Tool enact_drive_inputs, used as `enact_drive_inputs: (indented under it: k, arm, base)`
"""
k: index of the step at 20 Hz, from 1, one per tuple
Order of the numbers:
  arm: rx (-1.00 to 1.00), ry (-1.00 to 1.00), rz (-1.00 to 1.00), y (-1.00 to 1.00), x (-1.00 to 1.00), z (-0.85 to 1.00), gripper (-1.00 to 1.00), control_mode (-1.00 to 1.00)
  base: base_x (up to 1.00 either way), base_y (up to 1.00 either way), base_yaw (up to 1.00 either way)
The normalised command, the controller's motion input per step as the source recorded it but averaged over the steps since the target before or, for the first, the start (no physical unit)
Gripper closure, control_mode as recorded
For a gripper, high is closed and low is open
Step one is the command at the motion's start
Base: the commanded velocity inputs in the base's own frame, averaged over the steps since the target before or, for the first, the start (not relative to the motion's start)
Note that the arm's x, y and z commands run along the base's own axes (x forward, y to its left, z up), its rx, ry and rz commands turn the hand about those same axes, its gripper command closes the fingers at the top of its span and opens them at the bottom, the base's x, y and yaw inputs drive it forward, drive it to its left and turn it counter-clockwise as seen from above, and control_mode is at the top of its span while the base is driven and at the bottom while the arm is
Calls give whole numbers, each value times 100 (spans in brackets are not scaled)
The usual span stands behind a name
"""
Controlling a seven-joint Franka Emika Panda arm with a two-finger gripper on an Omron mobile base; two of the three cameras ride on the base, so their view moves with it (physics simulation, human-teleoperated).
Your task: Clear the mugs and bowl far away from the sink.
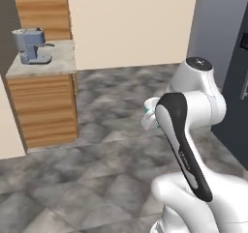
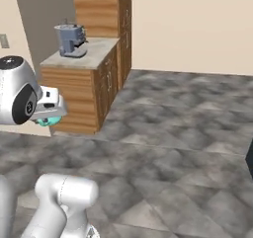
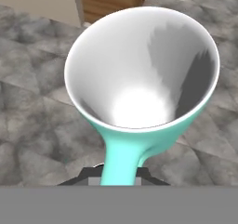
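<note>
A teal mug (image 3: 139, 74) with a white inside fills the hand view, mouth toward the camera. My gripper (image 3: 120, 173) is shut on its teal handle (image 3: 122, 155), and the mug hangs in the air above the grey stone floor. In the right base view a sliver of the teal mug (image 2: 48, 121) peeks out under the white hand (image 2: 49, 102) at the left. In the left base view a bit of the mug (image 1: 156, 126) shows beside the arm's dark-striped link. The bowl and the sink are out of view.
A wooden base cabinet (image 1: 46, 106) with a stone top carries a blue-grey coffee machine (image 1: 32, 45) (image 2: 71, 38). A tall wooden cabinet (image 2: 101, 10) stands behind it. A dark appliance front (image 1: 238, 106) rises at the right. Open stone floor (image 2: 173, 148) lies ahead.
</note>
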Motion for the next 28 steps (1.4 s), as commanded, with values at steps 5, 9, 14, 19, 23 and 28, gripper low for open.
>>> enact_drive_inputs:
  k: [5,9,14,19,23,28]
  arm:
    - [0,0,0,0,0,0,100,100]
    - [0,0,0,0,0,0,100,100]
    - [0,0,0,0,0,0,100,100]
    - [0,0,0,0,0,0,100,100]
    - [0,0,0,0,0,0,100,100]
    - [0,0,0,0,0,0,100,100]
  base:
    - [100,-72,11]
    - [100,-19,2]
    - [100,-28,19]
    - [100,-27,70]
    - [95,-26,81]
    - [48,-73,65]
